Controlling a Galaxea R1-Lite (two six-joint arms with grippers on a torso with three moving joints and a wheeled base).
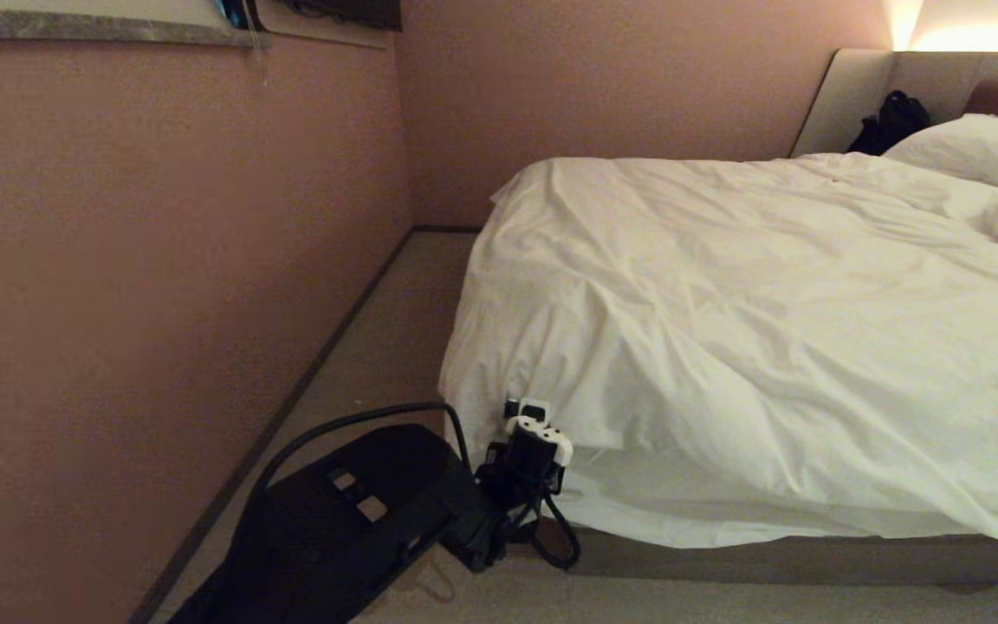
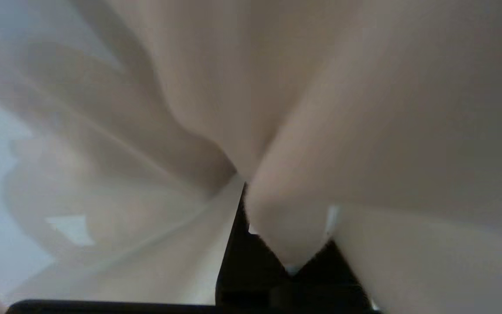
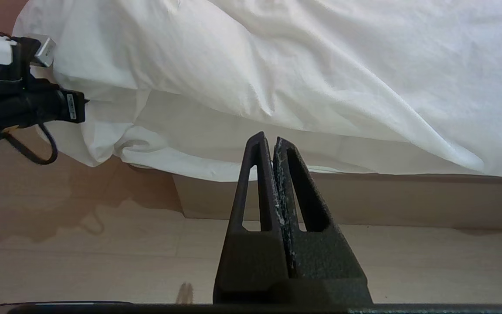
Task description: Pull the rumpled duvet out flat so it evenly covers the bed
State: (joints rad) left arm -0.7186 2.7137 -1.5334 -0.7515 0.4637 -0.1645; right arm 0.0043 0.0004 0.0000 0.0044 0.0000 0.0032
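Left gripper [image 1: 523, 414] low at the near left corner of the bed [image 1: 811, 555], jaws closed on the hanging edge of the duvet [image 1: 750, 286]. Above and beyond the jaws, duvet spread over the mattress toward the headboard [image 1: 863, 95]. Beside and below the jaws, sheet [image 1: 707, 511] hanging under the duvet's hem, platform base beneath it. Far beyond the jaws at the head end, pillow [image 1: 980, 149] on the duvet, dark bag [image 1: 893, 121] propped against the headboard just left of it. Left of the jaws, floor strip [image 1: 386, 347] between bed and wall [image 1: 161, 260]. Right gripper [image 3: 273, 144] well to the right of the left one, jaws together, in front of the bed's side and above the floor.
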